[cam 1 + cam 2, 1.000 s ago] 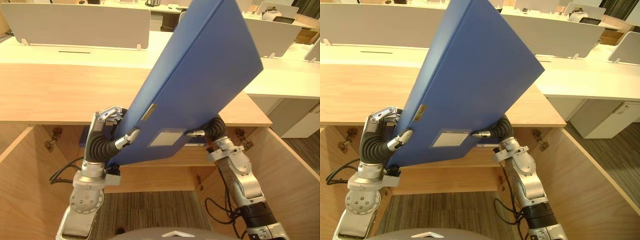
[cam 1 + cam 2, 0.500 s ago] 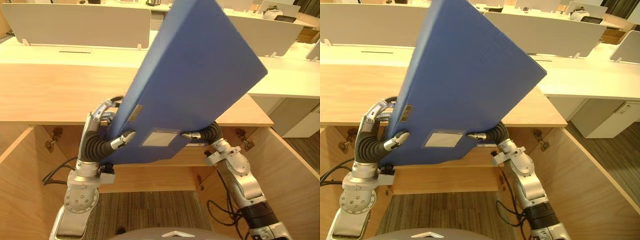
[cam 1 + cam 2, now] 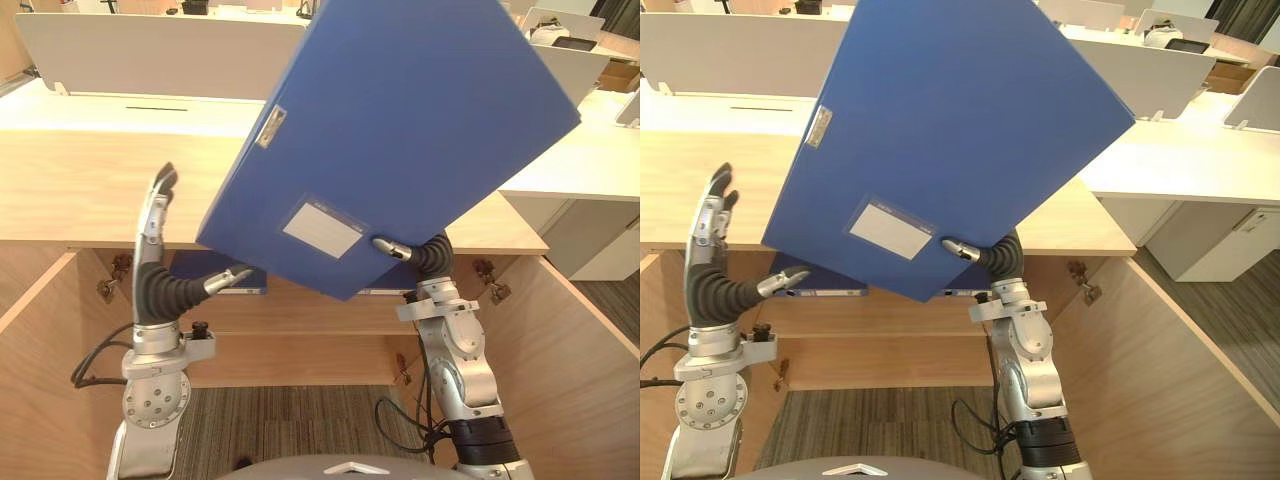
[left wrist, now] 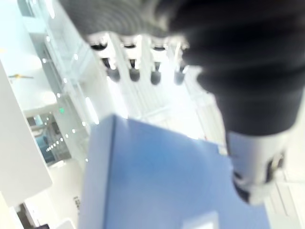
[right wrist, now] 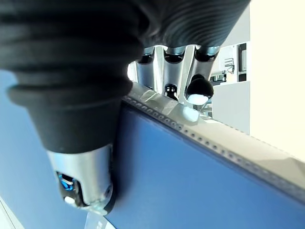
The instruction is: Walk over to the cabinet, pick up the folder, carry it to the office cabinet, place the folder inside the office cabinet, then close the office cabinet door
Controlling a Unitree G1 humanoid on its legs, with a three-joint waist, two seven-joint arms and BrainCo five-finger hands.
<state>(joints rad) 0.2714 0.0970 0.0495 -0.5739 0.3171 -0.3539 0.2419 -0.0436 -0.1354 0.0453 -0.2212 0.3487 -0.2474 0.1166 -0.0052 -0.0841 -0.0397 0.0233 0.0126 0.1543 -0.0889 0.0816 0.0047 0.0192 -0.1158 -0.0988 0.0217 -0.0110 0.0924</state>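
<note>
Cabinet [image 3: 60, 200]: doors swung open, shelf [image 3: 300, 315] holds flat blue files [image 3: 835, 285]
Folder [image 3: 400, 120]: raised above the cabinet top, long axis climbing to the far right, low corner over the opening
Right hand [image 3: 422, 255]: clamped on that low corner, thumb in front
Left hand [image 3: 155, 265]: fingers straight and spread, just left of the folder

The folder [image 3: 400, 120] looks like smooth blue plastic with a slight sheen, white paper label [image 3: 325, 228] stuck on. The office cabinet [image 3: 90, 190] is pale matt wood-grain, and the carpet [image 3: 300, 430] looks rough, woven.
</note>
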